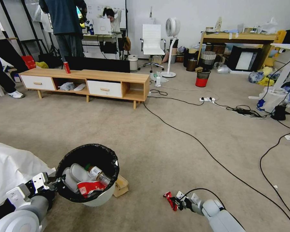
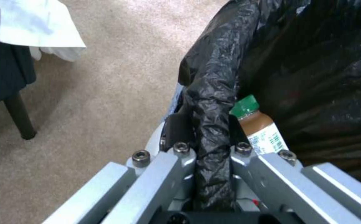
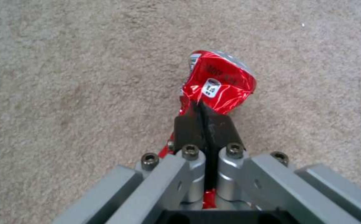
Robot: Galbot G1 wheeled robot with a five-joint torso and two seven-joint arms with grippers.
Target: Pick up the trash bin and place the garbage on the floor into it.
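Step in hand, as judged: carry the crushed red can (image 3: 218, 83) across to the trash bin (image 1: 87, 174) and drop it in; to do this well, the right gripper (image 1: 171, 200) should clear the black-bagged rim before its jaws part, release only when over the open mouth, and the left gripper (image 1: 56, 186) should hold the bin level, since it already hangs tilted toward the robot.

Right gripper: jaws closed almost fully, with only a thin fold of the crushed red can pinched between the fingertips (image 3: 188, 126); most of the can stands beyond the tips, and a strip runs back between the jaws; bare floor (image 3: 64, 77) lies beneath; the hold is slender and, in my judgement, could slip under a sharp swing.

Left gripper (image 2: 211, 137): jaws clamped on the bin's rim, the black bag bunched tight between them; one jaw sits inside the bin, the other outside its pale wall; a green-capped bottle (image 2: 259, 124) lies just beside the inner jaw, among other litter already in the bin.

The bin sits well apart from the right jaws.
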